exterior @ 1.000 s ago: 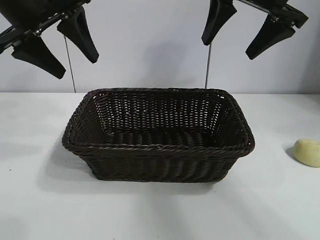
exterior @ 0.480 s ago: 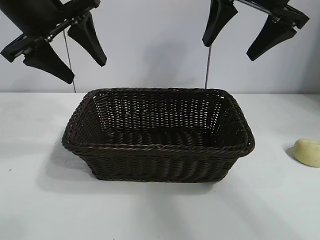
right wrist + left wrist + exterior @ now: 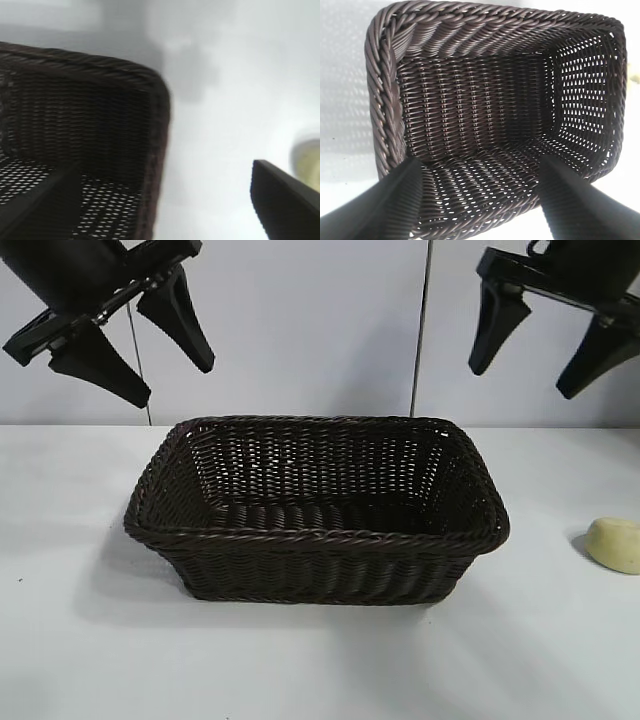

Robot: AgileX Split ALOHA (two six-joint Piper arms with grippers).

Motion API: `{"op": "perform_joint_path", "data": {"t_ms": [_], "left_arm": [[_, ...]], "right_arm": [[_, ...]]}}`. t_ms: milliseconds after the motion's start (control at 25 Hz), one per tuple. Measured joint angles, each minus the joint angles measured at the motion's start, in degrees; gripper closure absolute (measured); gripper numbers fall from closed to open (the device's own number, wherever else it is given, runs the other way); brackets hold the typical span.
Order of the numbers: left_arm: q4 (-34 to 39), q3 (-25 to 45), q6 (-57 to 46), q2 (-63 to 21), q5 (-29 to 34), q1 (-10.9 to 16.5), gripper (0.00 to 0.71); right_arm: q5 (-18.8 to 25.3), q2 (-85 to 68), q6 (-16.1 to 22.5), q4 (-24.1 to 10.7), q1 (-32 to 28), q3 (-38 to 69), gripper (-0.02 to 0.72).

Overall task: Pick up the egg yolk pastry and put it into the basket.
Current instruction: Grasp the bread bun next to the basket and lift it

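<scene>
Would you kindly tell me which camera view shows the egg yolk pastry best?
The exterior view: the egg yolk pastry sits sharp on the table, cut only slightly by the frame edge. The right wrist view shows a blurred part of it; the left wrist view shows only a pale sliver, perhaps it.

You've got a plain white table [image 3: 300,660] filling the lower half of the exterior view – matte, with a small dark speck [image 3: 19,580] near its left edge. Behind it stands a pale grey wall [image 3: 310,330], split by two thin dark vertical seams [image 3: 424,330] – one left, one right of centre. Your light is soft and even, with faint shadows on the tabletop.
</scene>
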Motion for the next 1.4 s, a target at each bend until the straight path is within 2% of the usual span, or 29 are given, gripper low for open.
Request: {"op": "perform_joint_path", "data": {"t_ms": [200,640,1160,1400], "left_arm": [[-0.1,0.0,0.0,0.0,0.0,0.0,0.225],[-0.1,0.0,0.0,0.0,-0.1,0.0,0.225],[-0.1,0.0,1.9,0.0,-0.1,0.0,0.225],[-0.1,0.0,1.9,0.0,-0.1,0.0,0.225]], "right_arm": [[3.9,1.1,0.0,-5.2,-3.5,0.0,0.050],[3.8,6.7,1.7,-11.8,-4.7,0.2,0.050],[3.7,16.1,3.6,-14.5,-4.7,0.2,0.050],[3.5,18.6,5.4,-17.1,-4.7,0.2,0.050]]}}
